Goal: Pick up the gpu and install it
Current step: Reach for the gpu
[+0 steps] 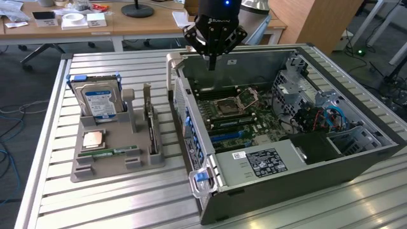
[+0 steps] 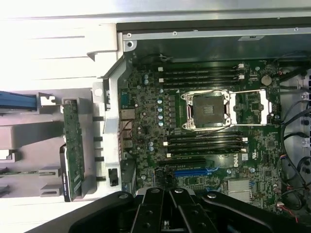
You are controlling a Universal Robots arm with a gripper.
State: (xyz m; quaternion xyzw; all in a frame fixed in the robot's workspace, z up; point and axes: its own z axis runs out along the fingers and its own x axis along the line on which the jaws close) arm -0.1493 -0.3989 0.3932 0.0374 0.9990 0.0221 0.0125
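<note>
An open desktop computer case point(image 1: 286, 183) is lying on its side on a slatted metal surface point(image 1: 114, 202), with its green motherboard point(image 1: 245, 119) facing up. A black gripper point(image 1: 212, 64) on a robot arm is hanging above the far end of the case, pointing straight down, and its jaws are pressed together and holding nothing. In the wrist view the gripper point(image 2: 169, 201) is looking down over the motherboard point(image 2: 146, 111), where a square, metal-framed processor socket point(image 2: 209, 109) is sitting between rows of dark memory slots, and a blue expansion slot point(image 2: 194, 171) is lying near the gripper. The gpu point(image 1: 150, 119) is not in the case: it is standing on its long edge in a grey plastic holder point(image 1: 83, 169) on the surface, just beside the case's outer wall on the exterior view's left, well apart from the gripper. From the wrist camera the gpu point(image 2: 74, 150) is showing as a narrow green board seen edge-on. In the same holder, a hard drive point(image 1: 96, 98) with a blue-and-white label is standing upright, a thin green RAM stick point(image 1: 114, 152) is standing on its long edge, and what looks like a bare processor chip point(image 1: 93, 138) is resting between them.
</note>
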